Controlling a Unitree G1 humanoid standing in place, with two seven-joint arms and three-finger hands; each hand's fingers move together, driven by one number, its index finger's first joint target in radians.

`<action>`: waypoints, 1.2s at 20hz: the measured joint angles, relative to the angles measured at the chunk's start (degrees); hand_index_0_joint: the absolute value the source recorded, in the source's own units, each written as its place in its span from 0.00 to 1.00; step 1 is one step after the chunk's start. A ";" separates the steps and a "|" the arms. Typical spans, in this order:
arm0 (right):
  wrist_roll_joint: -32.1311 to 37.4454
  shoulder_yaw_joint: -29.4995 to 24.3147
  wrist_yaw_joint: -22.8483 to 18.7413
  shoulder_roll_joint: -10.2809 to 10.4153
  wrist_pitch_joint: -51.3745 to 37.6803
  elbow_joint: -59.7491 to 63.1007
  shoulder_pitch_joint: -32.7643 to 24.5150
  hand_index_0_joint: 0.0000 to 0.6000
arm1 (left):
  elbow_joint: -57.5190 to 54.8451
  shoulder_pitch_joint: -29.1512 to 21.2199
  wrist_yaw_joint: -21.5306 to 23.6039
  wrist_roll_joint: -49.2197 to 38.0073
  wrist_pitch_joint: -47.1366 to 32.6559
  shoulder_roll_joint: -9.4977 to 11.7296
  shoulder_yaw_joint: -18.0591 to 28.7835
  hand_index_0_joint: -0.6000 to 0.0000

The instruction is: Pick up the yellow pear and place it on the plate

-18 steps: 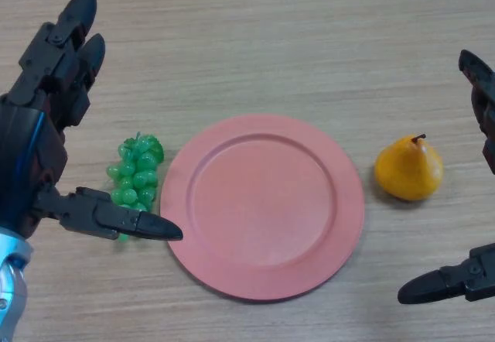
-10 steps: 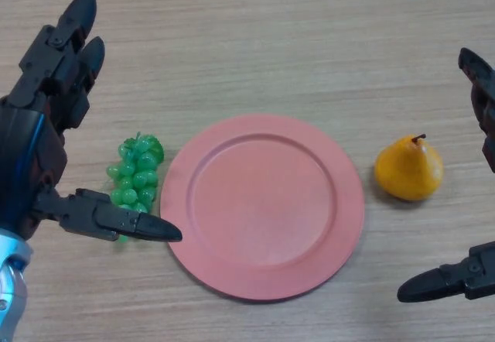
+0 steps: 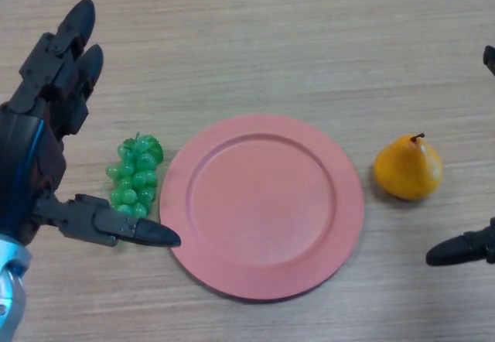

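Observation:
The yellow pear (image 3: 408,168) lies on the wooden table, just right of the pink plate (image 3: 262,204), which has nothing on it. My right hand (image 3: 462,249) shows only at the right edge: its thumb lies below and right of the pear and one fingertip shows near the upper right edge. It is open and apart from the pear. My left hand (image 3: 37,156) is open at the far left, its thumb reaching toward the plate's left rim.
A bunch of green grapes (image 3: 134,175) lies between my left hand and the plate's left rim, partly under the left thumb. Bare wooden tabletop stretches behind the plate.
My right hand has drawn back to the right, so less of it shows. The left hand has barely shifted. Pear, plate and grapes have not moved.

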 measured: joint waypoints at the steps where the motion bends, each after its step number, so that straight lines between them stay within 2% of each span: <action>1: -0.01 0.17 -0.09 -0.91 -1.31 5.05 -1.97 0.00 | -0.21 0.19 -0.56 -0.01 0.00 -0.12 -0.06 1.00; 5: 0.11 2.27 -0.31 -4.10 -9.32 21.23 -9.13 0.00 | -1.27 1.35 -0.56 0.26 0.34 -1.04 -0.15 1.00; 7: 0.13 4.01 -0.86 -4.50 -12.77 29.22 -12.44 0.00 | -2.31 1.63 -0.81 0.44 0.40 -1.04 -0.15 1.00; 10: 0.12 6.85 -0.83 -4.60 -14.59 39.21 -16.31 0.00 | -2.78 1.60 -0.82 0.40 2.38 -1.06 -0.01 1.00; 13: -0.33 8.34 -1.45 -4.65 -20.81 51.83 -21.47 0.00 | -3.42 1.63 -0.82 0.21 2.84 -1.07 0.34 1.00; 17: -0.86 8.42 -1.76 -4.72 -25.55 63.49 -26.62 0.00 | -3.36 1.95 -0.87 -0.07 2.82 -0.78 4.77 1.00; 20: -0.87 9.55 -1.82 -4.60 -27.05 69.71 -29.30 0.00 | -3.23 2.35 -1.66 -0.05 2.82 -0.58 5.04 1.00; 22: -1.29 10.44 -1.88 -3.97 -27.29 71.59 -29.96 0.33 | -3.23 2.37 -1.82 -0.04 2.82 -0.58 5.03 1.00; 23: -2.25 10.63 -1.89 -3.96 -27.83 72.85 -30.21 0.58 | -3.23 2.48 -1.83 -0.03 2.82 -0.58 5.06 1.00; 24: -2.80 10.74 -2.23 -3.97 -29.31 75.10 -30.91 0.75 | -3.17 2.65 -1.86 -0.04 2.82 -0.58 5.13 1.00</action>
